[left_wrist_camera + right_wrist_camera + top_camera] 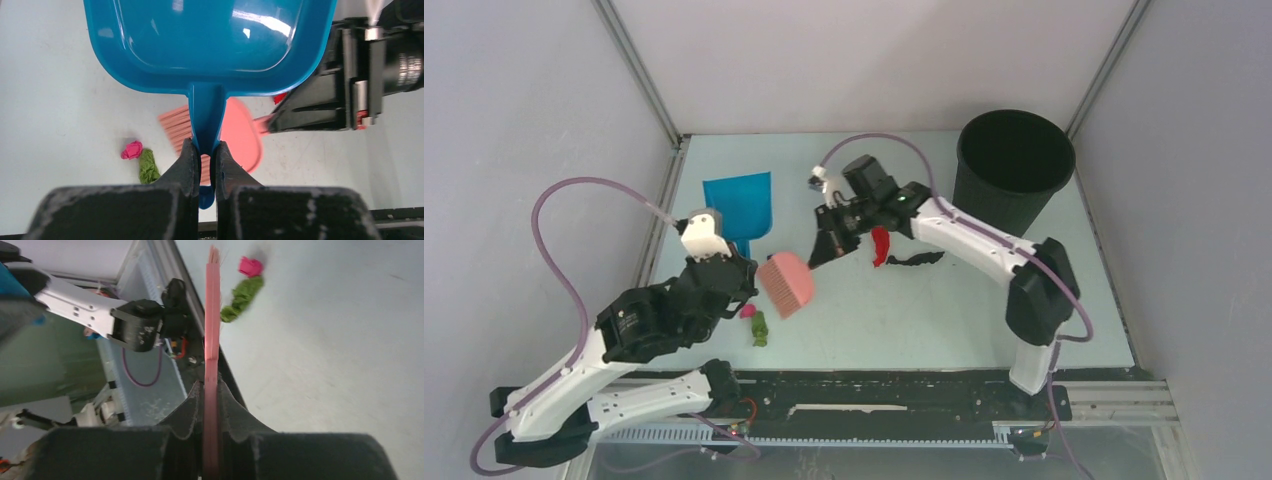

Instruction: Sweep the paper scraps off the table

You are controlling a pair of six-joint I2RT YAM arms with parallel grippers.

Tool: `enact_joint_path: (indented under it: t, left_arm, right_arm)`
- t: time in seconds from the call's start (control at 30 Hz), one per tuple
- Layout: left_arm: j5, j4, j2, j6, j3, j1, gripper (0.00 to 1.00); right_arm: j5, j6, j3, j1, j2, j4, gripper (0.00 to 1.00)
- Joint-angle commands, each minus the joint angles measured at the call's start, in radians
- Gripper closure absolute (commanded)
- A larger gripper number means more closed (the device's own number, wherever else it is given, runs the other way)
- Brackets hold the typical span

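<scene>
Two tools in hand, one per arm. Pinches the narrow handle of the blue dustpan (210, 45) in the left gripper (202, 150), fingers pressed against both its sides, with the pan carried out ahead and apparently raised off the worktop (944, 320). Held high, probably, to leave room for the brush stroke and to set the lip down only once a pile is ready. Clamps the flat pink handle of the hand brush (786, 284) edge-on in the right gripper (212, 390), jaws drawn in onto the handle alone. Reaches across the middle of the worktop to put the bristle head on the left half, just beside the left gripper. Looks like a grip chosen for dragging the bristles sideways along the surface.

Outward from the brush head: a magenta scrap (748, 312) and a green scrap (760, 330), touching each other, just beyond the bristles on the near side, close under the left gripper and nearer the front edge than the dustpan. Farther out, a red scrap (880, 245) and a black strip (914, 259) flat on the worktop just to the right of the right gripper, well apart from the first pair. No scrap visible inside the pan. Beyond all that, a black bin (1014, 165) at the far right corner, well apart from both tools.
</scene>
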Motion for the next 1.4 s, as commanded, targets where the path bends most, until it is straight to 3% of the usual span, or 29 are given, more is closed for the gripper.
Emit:
enact_joint_path:
  t: [0.0, 0.27, 0.4, 0.6, 0.8, 1.1, 1.27, 1.37]
  left_arm:
    - [-0.043, 0.101, -0.100, 0.004, -0.049, 0.005, 1.00]
    - [-0.080, 0.035, -0.175, 0.001, -0.052, 0.005, 1.00]
    - [-0.072, 0.024, -0.172, 0.007, -0.055, 0.006, 1.00]
    - [-0.030, 0.067, -0.165, 0.041, -0.075, 0.005, 1.00]
    - [-0.018, 0.067, -0.166, 0.059, -0.082, 0.004, 1.00]
    - [0.006, 0.007, -0.155, 0.075, -0.115, 0.005, 1.00]
    - [0.094, -0.024, -0.118, 0.062, -0.150, 0.006, 1.00]
    - [0.210, -0.024, -0.089, 0.048, -0.193, 0.004, 1.00]
  right_arm:
    - [-0.068, 0.242, 0.119, 0.078, 0.094, 0.077, 1.00]
    - [0.049, 0.465, 0.352, 0.182, 0.352, 0.031, 1.00]
    - [0.197, 0.488, 0.438, 0.238, 0.431, -0.042, 1.00]
    - [0.368, 0.468, 0.390, 0.247, 0.444, -0.086, 1.00]
    - [0.429, 0.397, 0.162, 0.206, 0.259, -0.055, 1.00]
    - [0.464, 0.208, -0.247, -0.027, -0.062, -0.021, 1.00]
    - [0.491, 0.193, -0.289, -0.154, -0.204, 0.013, 1.00]
    - [0.424, 0.204, -0.288, -0.208, -0.306, 0.051, 1.00]
